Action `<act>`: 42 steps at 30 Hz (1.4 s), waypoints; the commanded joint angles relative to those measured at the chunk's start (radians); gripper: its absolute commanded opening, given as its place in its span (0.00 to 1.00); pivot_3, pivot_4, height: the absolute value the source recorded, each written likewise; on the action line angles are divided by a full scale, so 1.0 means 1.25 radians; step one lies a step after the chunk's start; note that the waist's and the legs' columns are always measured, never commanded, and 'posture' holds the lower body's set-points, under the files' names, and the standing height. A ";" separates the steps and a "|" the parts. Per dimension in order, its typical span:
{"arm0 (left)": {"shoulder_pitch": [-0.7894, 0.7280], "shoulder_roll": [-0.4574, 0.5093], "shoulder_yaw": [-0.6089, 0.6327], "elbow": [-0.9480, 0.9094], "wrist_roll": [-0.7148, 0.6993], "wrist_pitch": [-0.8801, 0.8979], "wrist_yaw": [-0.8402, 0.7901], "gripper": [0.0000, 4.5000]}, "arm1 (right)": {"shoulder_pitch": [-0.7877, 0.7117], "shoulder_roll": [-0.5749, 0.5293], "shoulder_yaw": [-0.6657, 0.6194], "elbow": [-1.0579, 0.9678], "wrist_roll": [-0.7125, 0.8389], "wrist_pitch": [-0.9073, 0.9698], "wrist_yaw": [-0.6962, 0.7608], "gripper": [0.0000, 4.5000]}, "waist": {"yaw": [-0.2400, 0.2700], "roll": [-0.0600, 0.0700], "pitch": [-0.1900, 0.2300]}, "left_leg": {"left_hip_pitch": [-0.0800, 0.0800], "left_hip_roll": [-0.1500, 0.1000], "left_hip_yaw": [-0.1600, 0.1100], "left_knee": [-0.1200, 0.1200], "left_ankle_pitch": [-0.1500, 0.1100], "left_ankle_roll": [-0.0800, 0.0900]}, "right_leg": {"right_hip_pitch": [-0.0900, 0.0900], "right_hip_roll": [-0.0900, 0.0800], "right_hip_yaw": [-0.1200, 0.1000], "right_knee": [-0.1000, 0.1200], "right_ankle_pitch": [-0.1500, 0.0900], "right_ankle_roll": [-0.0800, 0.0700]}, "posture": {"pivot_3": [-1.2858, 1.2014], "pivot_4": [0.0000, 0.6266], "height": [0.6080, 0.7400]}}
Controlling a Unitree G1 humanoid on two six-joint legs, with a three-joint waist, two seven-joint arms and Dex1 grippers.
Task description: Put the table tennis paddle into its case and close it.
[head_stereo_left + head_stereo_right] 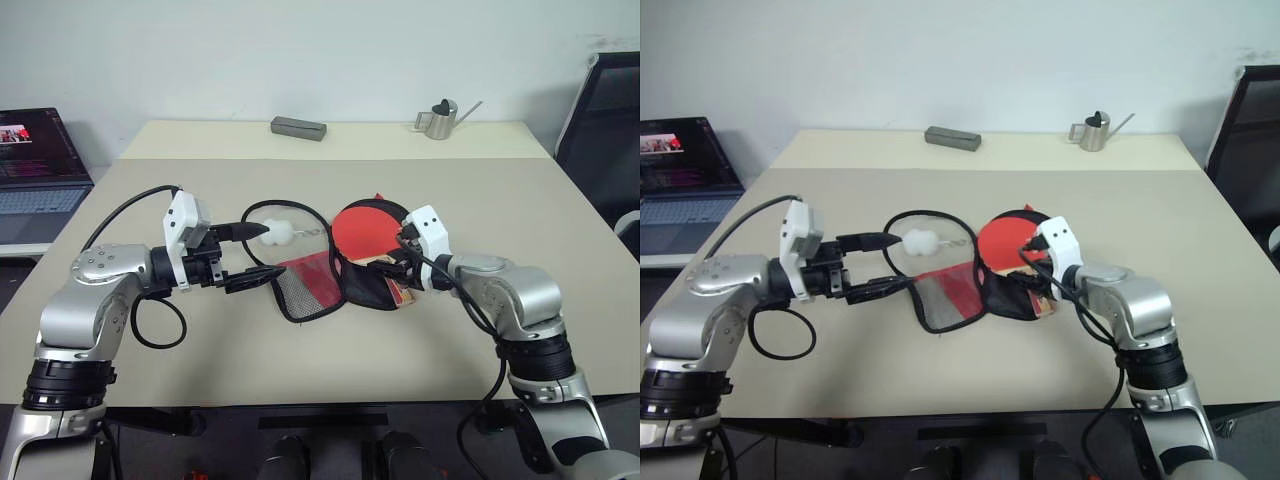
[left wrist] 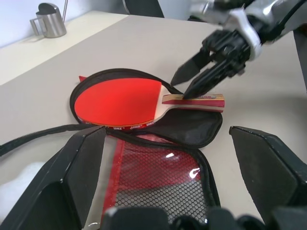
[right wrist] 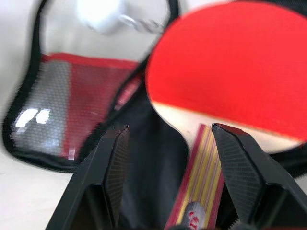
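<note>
I have the paddle [image 1: 365, 232] lying in the black half of the open case [image 1: 368, 283], blade seated, handle [image 2: 194, 100] toward my right hand [image 1: 404, 262], whose fingers stand spread over the handle without pinching it, I'd judge to grip it and shift it fully in. The case's red mesh flap [image 1: 305, 285] is folded out beside the paddle toward my left hand [image 1: 246, 257], which hangs wide open, ready to swing it shut. Past the case, the beige desk [image 1: 480, 190] carries a grey block [image 1: 298, 127] and small metal can [image 1: 438, 119]; a laptop [image 1: 38, 165] sits off to the left.
</note>
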 commanded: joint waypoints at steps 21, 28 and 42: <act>-0.025 0.003 0.014 0.008 0.006 -0.035 -0.008 1.00 | 0.021 0.057 0.075 0.029 -0.078 -0.038 -0.118 0.67 | -0.003 0.000 0.000 | 0.001 0.001 0.001 0.000 0.000 0.000 | 0.000 0.003 0.000 0.000 0.000 -0.001 | 0.52 0.24 1.00; -0.020 0.005 0.017 0.003 0.005 -0.034 -0.006 1.00 | -0.008 0.097 -0.002 0.037 -0.077 -0.007 -0.168 0.26 | -0.003 0.000 0.000 | 0.002 0.001 0.001 0.000 0.000 0.000 | 0.000 0.004 0.000 0.001 0.002 -0.003 | 0.52 0.24 1.00; -0.025 0.002 0.013 0.007 0.006 -0.038 -0.008 1.00 | -0.025 0.178 -0.074 -0.002 -0.096 0.043 -0.269 0.25 | -0.003 0.000 0.000 | 0.001 0.003 0.002 -0.006 0.000 0.000 | -0.005 0.008 0.001 0.001 0.001 -0.008 | 0.52 0.24 1.00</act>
